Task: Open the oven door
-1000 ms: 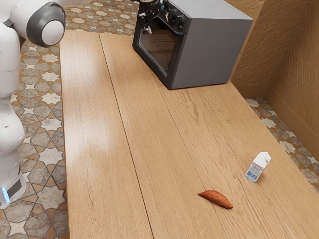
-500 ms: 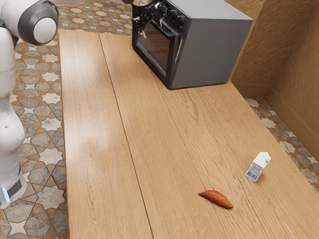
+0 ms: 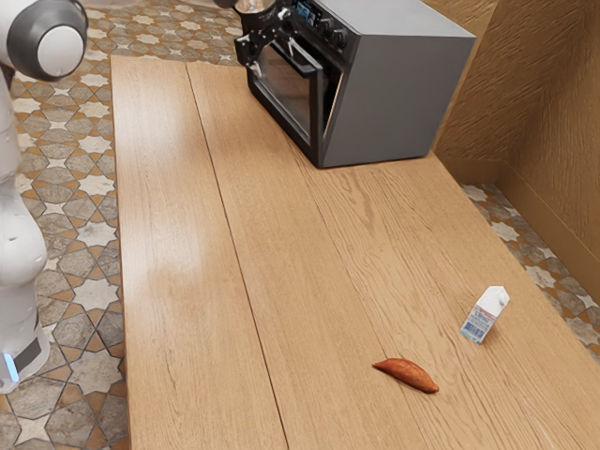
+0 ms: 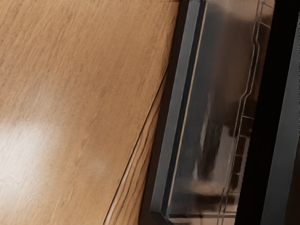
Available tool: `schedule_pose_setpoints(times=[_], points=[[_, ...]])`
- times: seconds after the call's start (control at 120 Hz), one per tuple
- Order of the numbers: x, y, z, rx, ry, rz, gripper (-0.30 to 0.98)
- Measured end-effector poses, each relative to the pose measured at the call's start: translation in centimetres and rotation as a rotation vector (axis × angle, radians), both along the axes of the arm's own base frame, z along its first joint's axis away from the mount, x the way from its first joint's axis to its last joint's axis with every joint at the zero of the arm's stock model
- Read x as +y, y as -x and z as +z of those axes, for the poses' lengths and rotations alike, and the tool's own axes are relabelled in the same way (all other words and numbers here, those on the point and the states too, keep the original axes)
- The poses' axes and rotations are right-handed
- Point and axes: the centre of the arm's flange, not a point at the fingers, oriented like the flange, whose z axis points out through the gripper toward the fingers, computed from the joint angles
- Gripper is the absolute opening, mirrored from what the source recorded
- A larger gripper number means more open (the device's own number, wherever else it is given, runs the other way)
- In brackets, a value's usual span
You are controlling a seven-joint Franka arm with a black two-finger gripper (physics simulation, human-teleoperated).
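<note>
Tan wooden surface [image 3: 216, 253] beneath, the black-framed glass door [image 3: 286, 92] sits ajar — crooked pulling could dislodge the black end effector [image 3: 268, 47] — apart or clamped, I can't tell.

- The door [image 3: 283, 86] now tips farther out from the oven [image 3: 403, 94] at its top — a dark wedge has widened between them.
- The gripper [image 3: 259, 54] has drawn back from the oven's body.
- The arm's white joint [image 3: 39, 30] has moved farther from the oven.
</note>
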Motion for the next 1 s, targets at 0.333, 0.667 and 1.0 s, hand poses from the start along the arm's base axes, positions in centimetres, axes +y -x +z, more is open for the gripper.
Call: schedule_pose_setpoints(times=[0.333, 0.667, 1.0], points=[[2.1, 5.8, -1.2, 0.001, 0.047, 0.082, 0.69], [1.7, 15.9, 1.1, -0.086, 0.064, 0.180, 0.68], [-39.2, -5.5, 12.3, 0.115, 0.025, -0.460, 0.69]])
